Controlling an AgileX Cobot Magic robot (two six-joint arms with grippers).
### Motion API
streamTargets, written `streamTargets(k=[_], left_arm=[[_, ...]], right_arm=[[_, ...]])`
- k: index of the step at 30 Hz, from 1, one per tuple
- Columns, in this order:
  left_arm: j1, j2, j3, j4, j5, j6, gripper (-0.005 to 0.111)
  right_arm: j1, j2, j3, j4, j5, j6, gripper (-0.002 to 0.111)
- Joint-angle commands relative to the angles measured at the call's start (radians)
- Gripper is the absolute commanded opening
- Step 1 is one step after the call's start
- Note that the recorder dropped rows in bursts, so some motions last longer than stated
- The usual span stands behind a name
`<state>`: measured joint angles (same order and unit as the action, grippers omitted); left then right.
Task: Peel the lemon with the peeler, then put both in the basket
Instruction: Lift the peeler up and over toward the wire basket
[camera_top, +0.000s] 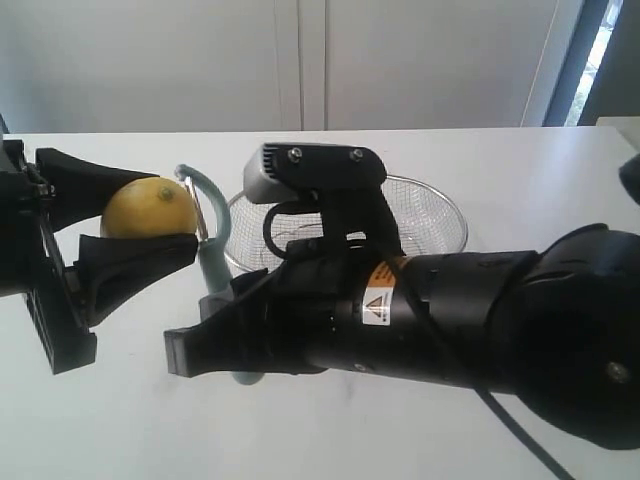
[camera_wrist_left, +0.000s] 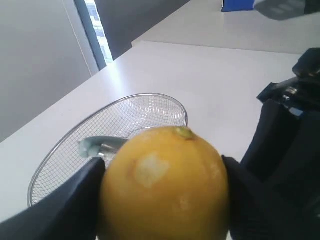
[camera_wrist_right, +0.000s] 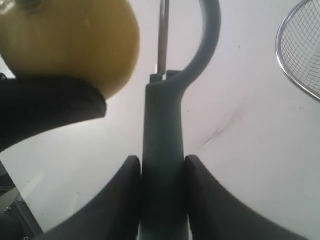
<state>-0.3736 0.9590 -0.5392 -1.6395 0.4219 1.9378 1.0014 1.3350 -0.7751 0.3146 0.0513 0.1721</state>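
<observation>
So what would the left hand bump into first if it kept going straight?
Probably the peeler: its looped head sits just ahead of the held lemon. The basket lies further on.

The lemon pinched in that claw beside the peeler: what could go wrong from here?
1. The round lemon is pinched only from two sides by the left gripper; a push from the peeler might roll it or pop it out.
2. The right gripper holds the peeler's handle away from its head, so blade pressure may twist it.
</observation>
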Motion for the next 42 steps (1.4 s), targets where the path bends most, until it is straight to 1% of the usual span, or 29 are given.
streamTargets(k=[1,22,31,34,42], left_arm=[[-0.002,-0.004,-0.006,-0.028,0.014,-0.013,0.000],[-0.002,-0.004,-0.006,-0.028,-0.003,-0.013,0.000],[-0.002,-0.004,-0.006,-0.028,-0.006,-0.013,0.000],[-0.002,-0.004,-0.006,-0.028,-0.006,-0.016,0.000],[-0.002,-0.004,-0.006,-0.028,-0.006,-0.016,0.000]], right_arm=[[0.004,-0.024,-0.005,0.002,-0.016,0.001,0.000],[0.004,-0.109,-0.005,0.002,0.034,-0.006,0.000],[0.004,-0.200,-0.005,0.002,0.057,-0.025,0.000],[0.004,-0.252,-0.005,0.002,0.084,-0.070,0.000],[0.004,-0.407,-0.005,-0.004,0.269,-0.401,0.000]])
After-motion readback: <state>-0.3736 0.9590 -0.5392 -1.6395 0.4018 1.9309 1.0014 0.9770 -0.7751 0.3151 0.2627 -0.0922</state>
